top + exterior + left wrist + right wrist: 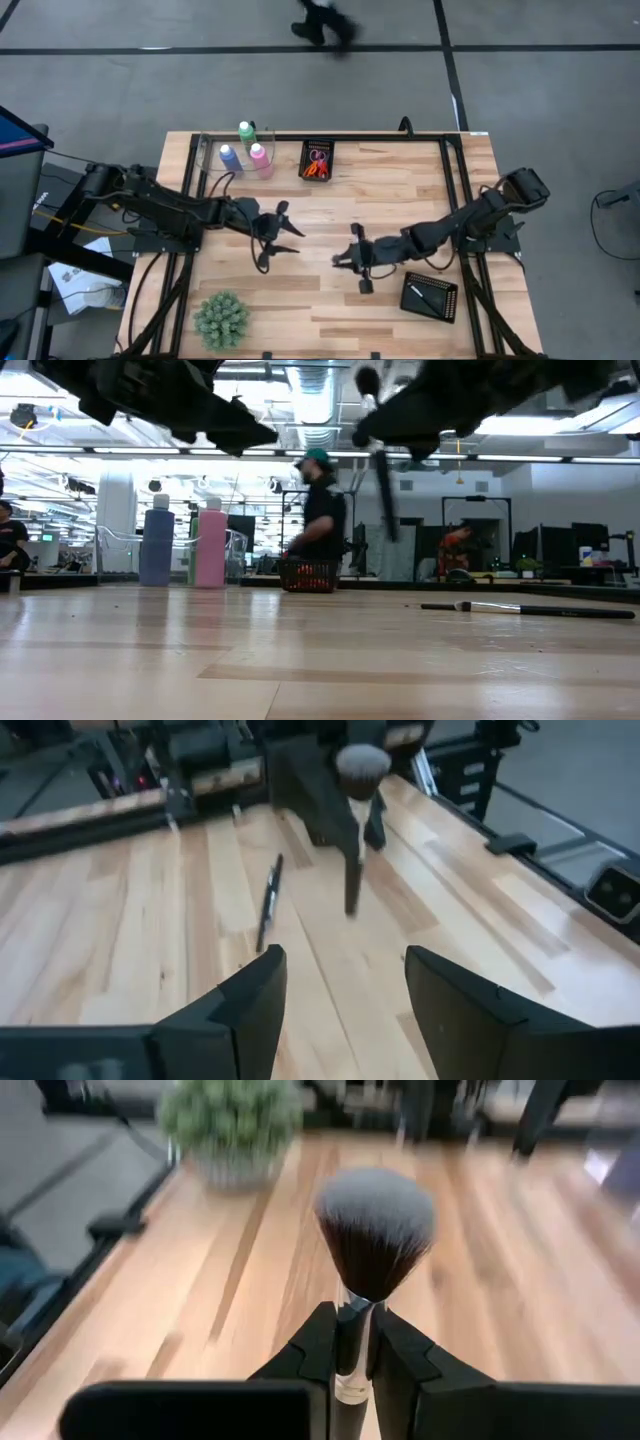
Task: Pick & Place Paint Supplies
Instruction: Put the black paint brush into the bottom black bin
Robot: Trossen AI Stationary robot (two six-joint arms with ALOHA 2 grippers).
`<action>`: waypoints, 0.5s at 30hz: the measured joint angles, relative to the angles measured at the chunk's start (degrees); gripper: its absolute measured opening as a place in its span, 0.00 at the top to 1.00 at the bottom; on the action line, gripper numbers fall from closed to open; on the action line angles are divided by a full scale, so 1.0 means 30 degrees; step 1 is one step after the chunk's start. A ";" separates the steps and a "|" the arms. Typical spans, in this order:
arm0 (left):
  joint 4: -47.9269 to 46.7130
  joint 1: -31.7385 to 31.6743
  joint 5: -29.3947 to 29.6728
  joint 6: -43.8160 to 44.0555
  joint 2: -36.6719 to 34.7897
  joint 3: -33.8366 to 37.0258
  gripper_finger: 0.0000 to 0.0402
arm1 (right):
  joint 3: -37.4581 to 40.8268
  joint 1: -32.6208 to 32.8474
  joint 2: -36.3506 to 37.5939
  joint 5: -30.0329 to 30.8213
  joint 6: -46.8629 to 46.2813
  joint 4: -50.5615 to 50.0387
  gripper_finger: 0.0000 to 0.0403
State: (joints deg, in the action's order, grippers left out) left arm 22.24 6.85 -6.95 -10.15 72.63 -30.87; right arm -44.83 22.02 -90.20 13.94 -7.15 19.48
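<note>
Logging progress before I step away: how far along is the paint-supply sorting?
Done: scissors lie in one tray, a thin brush in the other tray. In hand: the right gripper is shut on a fluffy brush. Left: a brush on the table. The left gripper is open and empty.

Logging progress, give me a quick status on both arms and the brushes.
Right end effector shut on fluffy brush, lifted over table centre. Left end effector open, empty. Thin brush lies on table beneath right arm.
</note>
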 joint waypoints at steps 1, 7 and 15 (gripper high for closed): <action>-0.0277 0.0000 -0.0002 -0.0007 -0.0068 0.0007 0.51 | -0.0459 0.0274 0.0153 0.0292 -0.0515 -0.1621 0.93; -0.0120 0.0000 0.0005 -0.0075 0.0613 0.0038 0.52 | -0.3766 0.2048 0.0914 0.0775 -0.3758 -1.0838 0.93; 0.0080 -0.0022 0.0005 -0.0175 0.1791 0.0046 0.52 | -0.7635 0.4114 0.0965 0.0760 -0.9561 -2.2056 0.93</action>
State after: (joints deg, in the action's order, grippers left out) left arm 22.48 6.79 -6.94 -10.68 78.00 -30.74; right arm -67.73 34.36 -87.30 16.22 -35.84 -46.68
